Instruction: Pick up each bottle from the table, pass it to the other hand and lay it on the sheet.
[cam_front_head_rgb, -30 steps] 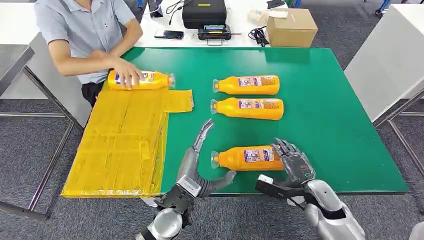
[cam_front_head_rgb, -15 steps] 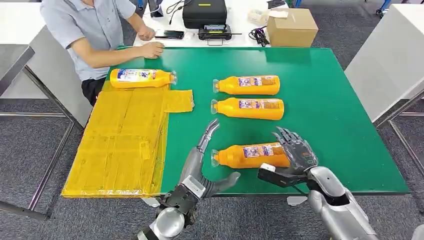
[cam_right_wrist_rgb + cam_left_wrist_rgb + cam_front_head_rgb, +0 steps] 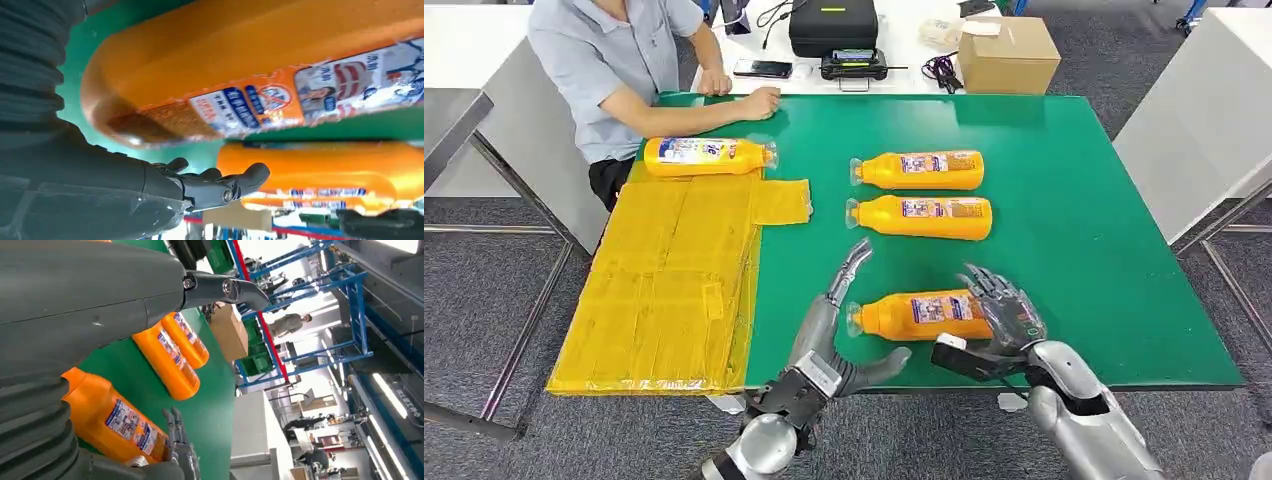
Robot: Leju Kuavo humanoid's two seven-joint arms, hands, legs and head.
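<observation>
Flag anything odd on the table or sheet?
One thing: the yellow sheet overhangs the green table's near-left edge, patched and uneven, with a loose flap jutting onto the green. The orange plastic bottle laid there sits at its far end. No spills or damage visible.

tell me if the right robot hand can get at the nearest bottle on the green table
Probably yes: the right robot hand is already at the base end of the nearest bottle, fingers spread, and nothing lies between them.

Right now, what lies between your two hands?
In the head view, the nearest orange bottle lies on its side between the left hand and right hand, cap toward the left.
</observation>
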